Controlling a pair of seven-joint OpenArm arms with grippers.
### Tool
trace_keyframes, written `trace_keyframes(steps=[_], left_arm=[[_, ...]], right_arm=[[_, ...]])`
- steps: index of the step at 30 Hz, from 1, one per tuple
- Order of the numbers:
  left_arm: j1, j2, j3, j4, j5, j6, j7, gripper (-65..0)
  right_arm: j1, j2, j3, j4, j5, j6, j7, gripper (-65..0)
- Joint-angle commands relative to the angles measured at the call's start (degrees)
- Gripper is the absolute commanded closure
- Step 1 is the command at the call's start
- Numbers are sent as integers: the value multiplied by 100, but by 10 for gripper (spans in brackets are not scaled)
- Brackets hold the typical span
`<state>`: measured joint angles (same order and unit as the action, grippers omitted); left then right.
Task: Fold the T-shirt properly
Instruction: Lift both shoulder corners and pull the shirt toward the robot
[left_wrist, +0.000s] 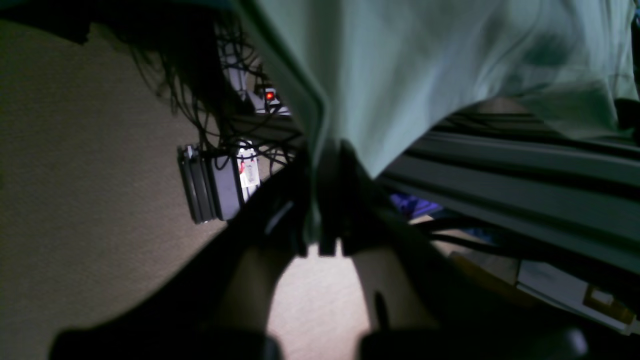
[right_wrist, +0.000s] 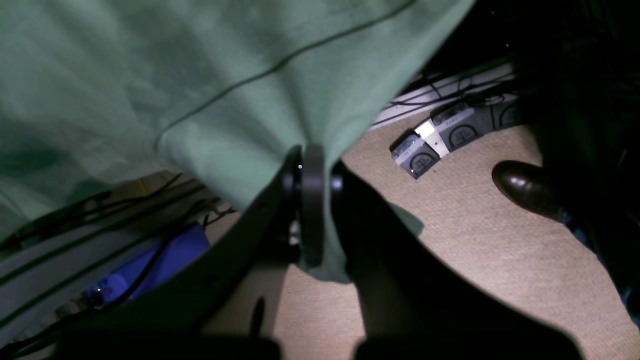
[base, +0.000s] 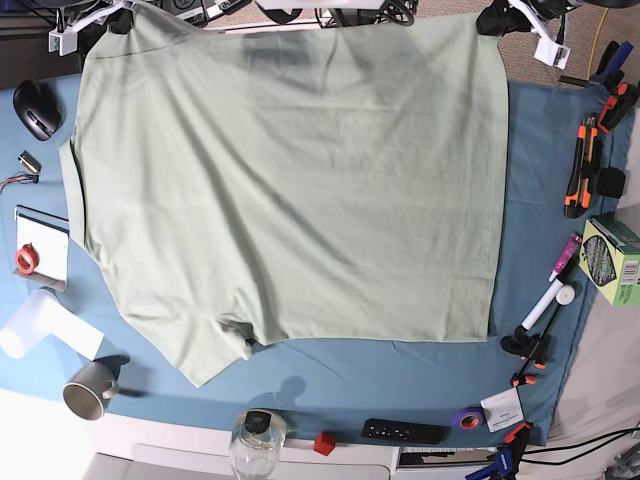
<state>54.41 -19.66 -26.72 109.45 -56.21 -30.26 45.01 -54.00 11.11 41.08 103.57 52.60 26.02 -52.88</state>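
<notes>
The T-shirt (base: 290, 190) is spread across the blue table cloth (base: 400, 380), filling most of the base view, with its far edge lifted at the top of the frame. That edge is pinched at both top corners: the left gripper (left_wrist: 325, 235) is closed on a bunch of fabric at the upper right, the right gripper (right_wrist: 310, 210) is closed on a corner at the upper left. The cloth is judged light, soft and limp; it will sag and crease between the two holds, so corners and hems are the places to be gripped. Open room is narrow: a mug (base: 88, 388) and jar (base: 255, 440) stand along the bottom edge, and tools (base: 585, 165) line the right side.
</notes>
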Motion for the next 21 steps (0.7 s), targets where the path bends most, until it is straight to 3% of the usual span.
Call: trace_keyframes(steps=[1, 8, 12, 18, 21], left_arm=[[103, -35, -48, 83, -122, -50, -39, 0], [61, -35, -48, 85, -125, -52, -118, 0], [0, -33, -48, 160, -125, -238, -142, 0], [-205, -35, -48, 326, -125, -378, -258, 0], [-367, -35, -46, 334, -125, -431, -260, 0]], right_arm=[[-109, 63, 66, 70, 48, 35, 37, 0], [-105, 63, 66, 70, 260, 48, 76, 0], [-107, 59, 66, 70, 629, 442, 9, 0], [35, -98, 66, 72, 905, 562, -37, 0], [208, -146, 66, 74, 1134, 835, -122, 0]])
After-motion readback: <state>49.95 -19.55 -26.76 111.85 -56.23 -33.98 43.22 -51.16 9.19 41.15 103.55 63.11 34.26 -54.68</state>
